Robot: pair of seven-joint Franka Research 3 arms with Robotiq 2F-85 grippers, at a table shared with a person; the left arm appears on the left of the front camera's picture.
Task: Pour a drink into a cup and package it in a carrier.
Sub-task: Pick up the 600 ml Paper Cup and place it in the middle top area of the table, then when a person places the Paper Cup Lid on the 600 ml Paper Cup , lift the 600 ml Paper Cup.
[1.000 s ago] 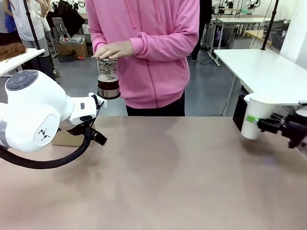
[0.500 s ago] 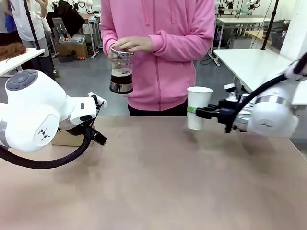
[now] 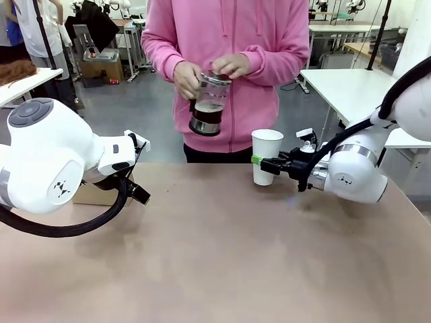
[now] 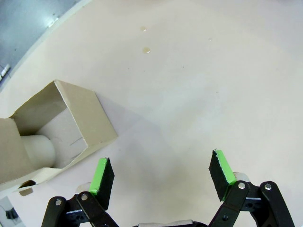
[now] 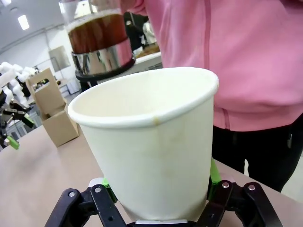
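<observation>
L end effector (image 4: 161,172) hangs over bare surface (image 3: 215,269), green pads spread wide, nothing btwn them. The carrier (image 4: 61,127) sits just beside it on the far-left of the surface, brown cardboard, slots open upward. It's well apart from the pouring spot.

Mid-surface, the R end effector (image 3: 259,160) reaches in from the right and pinches the cup (image 3: 267,153) low on its wall, one pad per side. The cup is upright w/ its long axis vertical, mouth open, no lid on. Can't tell whether its base rests on the surface or hangs just above.

Farther off, the person at the far edge holds the jug (image 3: 205,108) w/ both hands (image 3: 232,65), roughly upright, the drink (image 5: 97,30) dark in its lower half. The jug is higher than the cup rim and off to the robot's left of it, near but not over the mouth.

That offset is what the pour turns on. The jug's lip has to come over the rim, so the R arm, the nearer one, likely just keeps the cup steady.
</observation>
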